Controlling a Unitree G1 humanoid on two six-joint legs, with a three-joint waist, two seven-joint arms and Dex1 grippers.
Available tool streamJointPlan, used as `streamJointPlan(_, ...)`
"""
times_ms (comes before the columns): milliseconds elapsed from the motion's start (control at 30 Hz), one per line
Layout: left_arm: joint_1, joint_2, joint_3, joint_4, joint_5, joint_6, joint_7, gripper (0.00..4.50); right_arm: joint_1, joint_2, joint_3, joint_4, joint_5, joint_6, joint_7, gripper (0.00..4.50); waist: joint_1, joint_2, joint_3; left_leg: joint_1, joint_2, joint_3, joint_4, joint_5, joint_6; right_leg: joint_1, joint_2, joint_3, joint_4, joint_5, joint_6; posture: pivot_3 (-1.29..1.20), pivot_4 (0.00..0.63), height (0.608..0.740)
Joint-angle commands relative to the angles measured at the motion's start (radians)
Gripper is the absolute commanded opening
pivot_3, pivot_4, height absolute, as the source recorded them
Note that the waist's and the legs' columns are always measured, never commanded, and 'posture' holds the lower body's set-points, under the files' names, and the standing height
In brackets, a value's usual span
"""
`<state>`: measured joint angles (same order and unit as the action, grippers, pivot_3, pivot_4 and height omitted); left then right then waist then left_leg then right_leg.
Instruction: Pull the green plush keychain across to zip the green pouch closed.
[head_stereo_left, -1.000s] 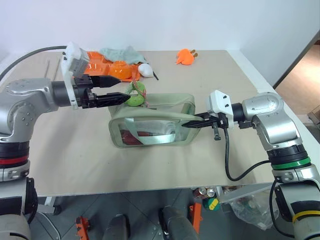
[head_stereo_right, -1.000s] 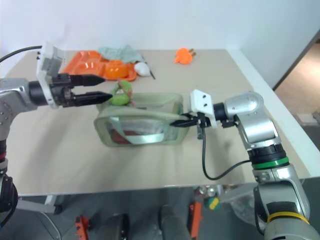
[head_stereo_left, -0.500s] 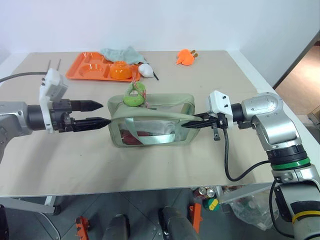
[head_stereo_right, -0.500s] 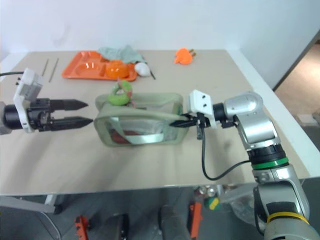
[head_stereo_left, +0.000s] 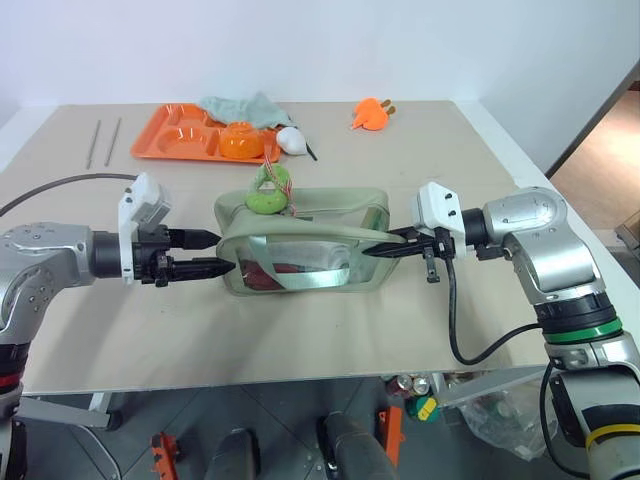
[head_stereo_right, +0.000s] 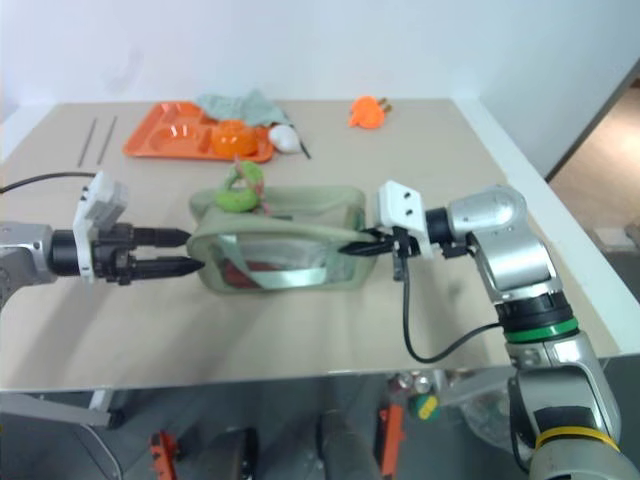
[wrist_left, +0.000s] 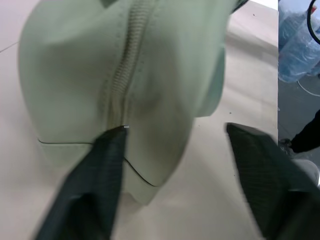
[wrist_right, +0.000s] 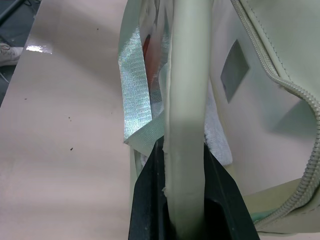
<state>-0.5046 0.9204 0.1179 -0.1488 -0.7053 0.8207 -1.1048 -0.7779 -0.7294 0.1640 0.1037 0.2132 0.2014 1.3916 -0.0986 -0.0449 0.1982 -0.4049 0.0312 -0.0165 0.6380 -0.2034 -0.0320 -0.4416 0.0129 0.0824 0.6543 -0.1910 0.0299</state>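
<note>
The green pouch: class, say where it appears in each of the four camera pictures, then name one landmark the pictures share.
Left eye view: the green pouch sits mid-table between the two hands.
Right eye view: the same spot, just left of centre.
Left wrist view: its end panel with the zipper line looms close ahead.
Right wrist view: its edge runs up from that hand's fingers.
Shared landmark: the pouch's zipper.

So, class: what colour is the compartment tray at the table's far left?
Orange. The tray shows best in the left eye view.
</note>
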Motion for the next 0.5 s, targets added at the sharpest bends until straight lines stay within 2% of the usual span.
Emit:
streamJointPlan(33, -0.046, -0.012, 0.017, 0.015, 0.004, -0.028, 0.006, 1.62, 0.005, -0.011, -0.017, -0.039, 0.016, 0.005, -0.004, 0.00, 0.000, 0.000, 0.000, 0.000, 0.000, 0.000, 0.000, 0.000, 0.000, 0.000, 0.000, 0.000, 0.000, 0.000, 0.000, 0.00, 0.150, 0.740)
streamJointPlan(133, -0.054, -0.016, 0.019, 0.022, -0.004, -0.019, 0.001, 0.53, 0.005, -0.010, -0.014, -0.037, 0.015, 0.003, -0.005, 0.00, 0.000, 0.000, 0.000, 0.000, 0.000, 0.000, 0.000, 0.000, 0.000, 0.000, 0.000, 0.000, 0.000, 0.000, 0.000, 0.00, 0.150, 0.740)
streamJointPlan(200, -0.055, -0.016, 0.018, 0.024, -0.003, -0.019, 0.000, 0.09, 0.004, -0.009, -0.013, -0.035, 0.015, 0.003, -0.004, 0.00, 0.000, 0.000, 0.000, 0.000, 0.000, 0.000, 0.000, 0.000, 0.000, 0.000, 0.000, 0.000, 0.000, 0.000, 0.000, 0.00, 0.150, 0.740)
streamJointPlan(500, -0.055, -0.019, 0.012, 0.030, 0.012, -0.020, 0.013, 0.09, -0.013, 0.001, -0.021, 0.001, 0.014, 0.017, -0.020, 0.00, 0.000, 0.000, 0.000, 0.000, 0.000, 0.000, 0.000, 0.000, 0.000, 0.000, 0.000, 0.000, 0.000, 0.000, 0.000, 0.00, 0.150, 0.740)
